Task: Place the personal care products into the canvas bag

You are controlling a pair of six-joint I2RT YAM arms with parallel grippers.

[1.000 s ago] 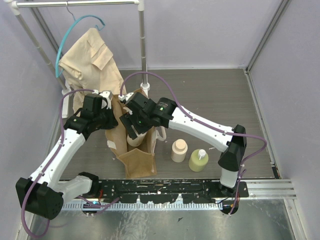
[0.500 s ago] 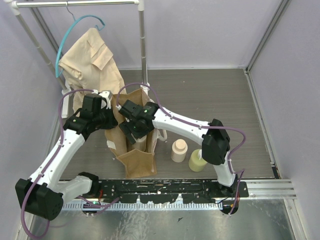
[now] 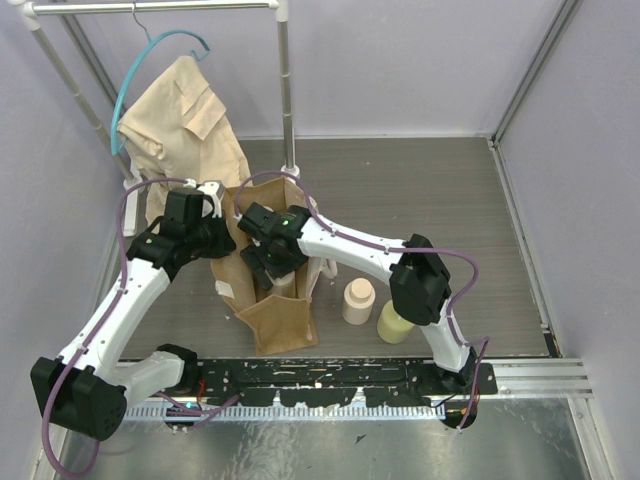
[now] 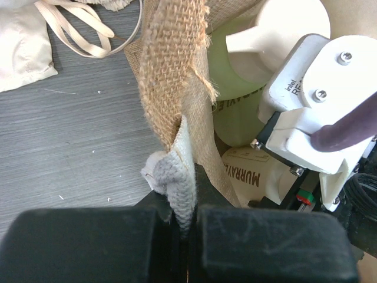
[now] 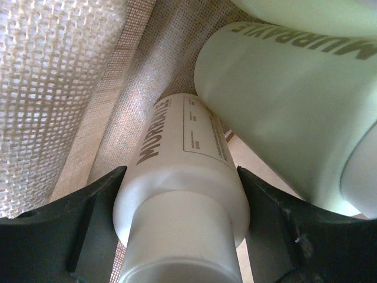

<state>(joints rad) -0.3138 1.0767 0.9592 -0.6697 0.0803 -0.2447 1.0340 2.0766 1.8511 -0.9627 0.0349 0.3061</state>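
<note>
The tan canvas bag [image 3: 278, 318] stands upright near the table's front. My left gripper [image 3: 221, 233] is shut on the bag's left rim, where a whitish strap [image 4: 177, 183] is pinched between the jaws [image 4: 185, 197]. My right gripper [image 3: 266, 264] is down inside the bag, its fingers [image 5: 88, 218] closed on a beige-peach bottle [image 5: 182, 177]. An olive-green bottle [image 5: 283, 100] lies against it inside the bag; both also show in the left wrist view, the green [image 4: 235, 112] and the beige [image 4: 250, 171]. Outside, a beige-peach bottle [image 3: 358, 300] and an olive-green bottle [image 3: 396, 322] stand right of the bag.
A clothes rack pole [image 3: 288, 100] stands just behind the bag. A beige shirt [image 3: 180, 115] hangs on a teal hanger at the back left. Purple walls close in left and right. A loose strap loop [image 4: 88, 35] and white cloth [image 4: 23, 50] lie left of the bag.
My right arm has folded in and its gripper has gone lower and a little left, deeper into the bag. The left gripper has kept hold of the bag's rim.
</note>
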